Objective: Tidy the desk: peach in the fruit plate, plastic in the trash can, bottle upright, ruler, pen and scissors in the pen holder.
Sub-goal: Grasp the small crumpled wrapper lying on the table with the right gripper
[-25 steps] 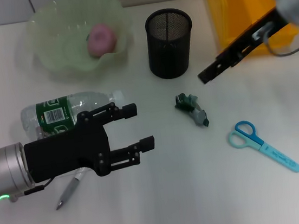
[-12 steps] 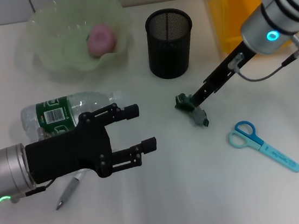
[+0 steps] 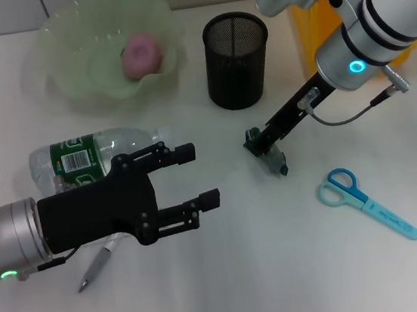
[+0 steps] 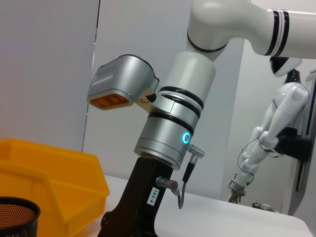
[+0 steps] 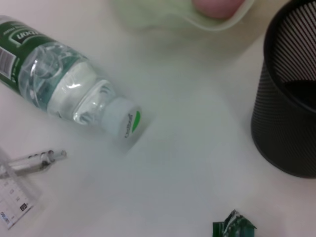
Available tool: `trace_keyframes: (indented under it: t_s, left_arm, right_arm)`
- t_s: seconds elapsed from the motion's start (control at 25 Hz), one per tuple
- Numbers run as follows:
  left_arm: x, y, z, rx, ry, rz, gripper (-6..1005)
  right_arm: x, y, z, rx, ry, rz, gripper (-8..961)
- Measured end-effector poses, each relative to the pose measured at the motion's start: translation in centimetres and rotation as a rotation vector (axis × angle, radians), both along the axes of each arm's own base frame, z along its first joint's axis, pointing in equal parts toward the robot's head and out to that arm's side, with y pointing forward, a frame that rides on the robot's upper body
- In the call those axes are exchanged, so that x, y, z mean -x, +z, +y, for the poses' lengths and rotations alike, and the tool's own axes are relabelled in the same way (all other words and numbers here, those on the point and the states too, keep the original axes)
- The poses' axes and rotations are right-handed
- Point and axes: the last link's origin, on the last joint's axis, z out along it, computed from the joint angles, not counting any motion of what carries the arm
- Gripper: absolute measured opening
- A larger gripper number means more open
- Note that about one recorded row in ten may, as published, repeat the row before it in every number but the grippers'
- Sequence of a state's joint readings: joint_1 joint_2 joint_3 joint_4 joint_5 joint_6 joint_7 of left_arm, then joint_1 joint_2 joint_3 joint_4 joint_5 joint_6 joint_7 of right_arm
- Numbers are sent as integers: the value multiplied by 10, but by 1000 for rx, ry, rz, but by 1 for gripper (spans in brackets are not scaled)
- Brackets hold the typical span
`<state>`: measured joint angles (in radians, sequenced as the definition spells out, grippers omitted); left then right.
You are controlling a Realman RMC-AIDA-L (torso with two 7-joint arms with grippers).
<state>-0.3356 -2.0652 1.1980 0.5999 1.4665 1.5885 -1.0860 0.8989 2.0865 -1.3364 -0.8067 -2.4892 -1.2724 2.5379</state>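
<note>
Hidden and cut-off bits
Left gripper covers part of bottle and pen; right gripper fingertips unreadable at plastic; bin mostly behind right arm.

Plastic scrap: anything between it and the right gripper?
Nothing visible. In the head view the right gripper is already down at the crumpled green plastic scrap, its tip over the scrap's upper end. The mesh pen holder stands behind, off the approach line. The fingers have not closed on it yet.
</note>
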Motion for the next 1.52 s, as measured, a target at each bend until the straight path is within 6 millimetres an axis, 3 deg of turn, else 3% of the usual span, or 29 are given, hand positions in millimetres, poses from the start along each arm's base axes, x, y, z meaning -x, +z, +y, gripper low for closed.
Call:
trace_keyframes:
  t_s: [1.28, 1.52]
  left_arm:
    - [1, -1, 1, -26, -17, 7, 757]
    - [0, -1, 3, -32, -17, 13, 756]
  right_arm:
    - [-3, -6, 2, -15, 6, -10, 721]
    - [-2, -6, 2, -14, 12, -11, 553]
